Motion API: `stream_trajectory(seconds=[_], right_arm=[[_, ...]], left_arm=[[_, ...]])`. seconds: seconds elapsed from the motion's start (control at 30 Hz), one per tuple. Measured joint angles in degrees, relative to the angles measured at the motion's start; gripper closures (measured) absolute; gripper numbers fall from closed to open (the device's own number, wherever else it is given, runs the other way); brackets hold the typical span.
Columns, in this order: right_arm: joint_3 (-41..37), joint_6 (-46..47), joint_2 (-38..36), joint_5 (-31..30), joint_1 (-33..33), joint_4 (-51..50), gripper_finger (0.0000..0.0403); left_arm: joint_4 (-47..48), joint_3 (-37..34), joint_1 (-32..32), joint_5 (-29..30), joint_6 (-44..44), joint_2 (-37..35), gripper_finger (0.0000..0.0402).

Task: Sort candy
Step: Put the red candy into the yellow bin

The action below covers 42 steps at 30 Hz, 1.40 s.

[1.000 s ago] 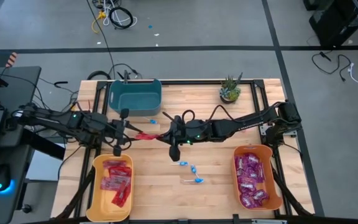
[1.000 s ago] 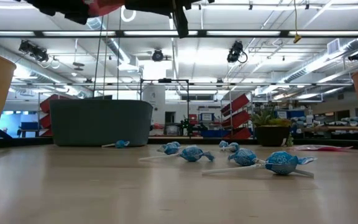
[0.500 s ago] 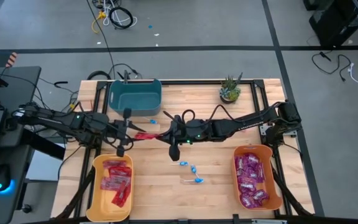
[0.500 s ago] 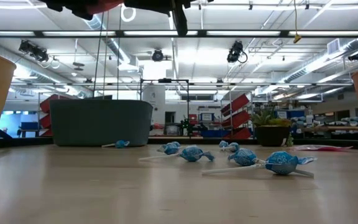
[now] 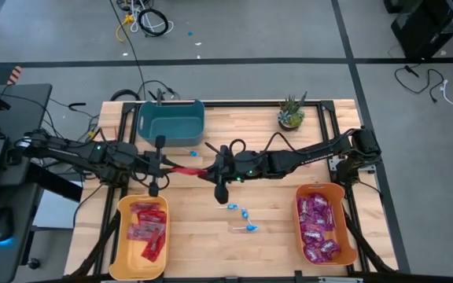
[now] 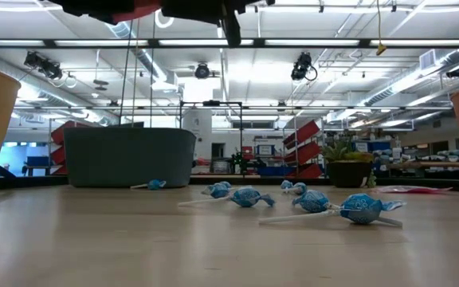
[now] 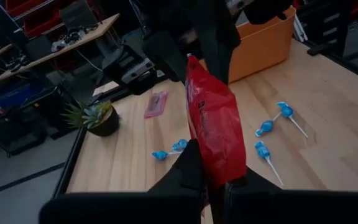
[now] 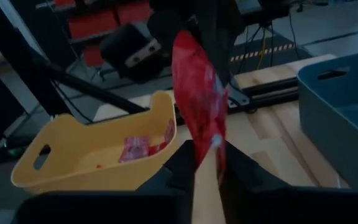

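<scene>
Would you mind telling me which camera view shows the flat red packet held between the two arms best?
The left wrist view: the flat red packet fills the centre, pinched at both ends. The right wrist view shows it dimmer, the high view as a small red strip, the low view only an edge.

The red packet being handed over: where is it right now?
In the high view the red packet hangs above mid-table between the left gripper and right gripper, just in front of the teal bin.
</scene>
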<state>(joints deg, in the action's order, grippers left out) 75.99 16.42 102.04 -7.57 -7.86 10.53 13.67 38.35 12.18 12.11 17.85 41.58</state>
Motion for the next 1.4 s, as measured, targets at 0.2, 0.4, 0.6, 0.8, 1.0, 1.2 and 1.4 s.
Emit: stream_trajectory(seconds=[0.2,0.4,0.6,0.8,1.0,1.2,1.4], right_arm=[[0.0,-0.4,0.0,1.7,0.1,-4.6,0.0294],[0.0,1.1,0.0,1.7,0.4,-13.5,0.0261],[0.0,3.3,0.0,0.8,1.3,-21.1,0.0260],[0.0,3.1,0.0,-0.2,2.4,-21.6,0.0263],[0.0,2.9,-0.1,-0.2,4.0,-22.9,0.0263],[0.0,2.9,-0.1,-0.3,5.4,-24.4,0.0263],[0.0,2.9,-0.1,-0.3,6.1,-24.3,0.0263]], left_arm=[[0.0,0.0,0.0,2.0,-0.2,-1.5,0.0400],[6.9,3.8,0.0,2.0,-6.3,-4.0,0.0401],[24.1,8.8,0.5,-1.1,-19.0,-4.1,0.0401],[32.4,11.1,3.7,-1.6,-26.0,-3.2,0.0401],[42.2,16.3,8.4,-4.2,-33.4,0.2,0.0401],[49.5,21.6,13.2,-4.9,-40.7,3.4,0.0401],[54.8,24.6,17.9,-7.9,-46.2,6.2,0.0401]])
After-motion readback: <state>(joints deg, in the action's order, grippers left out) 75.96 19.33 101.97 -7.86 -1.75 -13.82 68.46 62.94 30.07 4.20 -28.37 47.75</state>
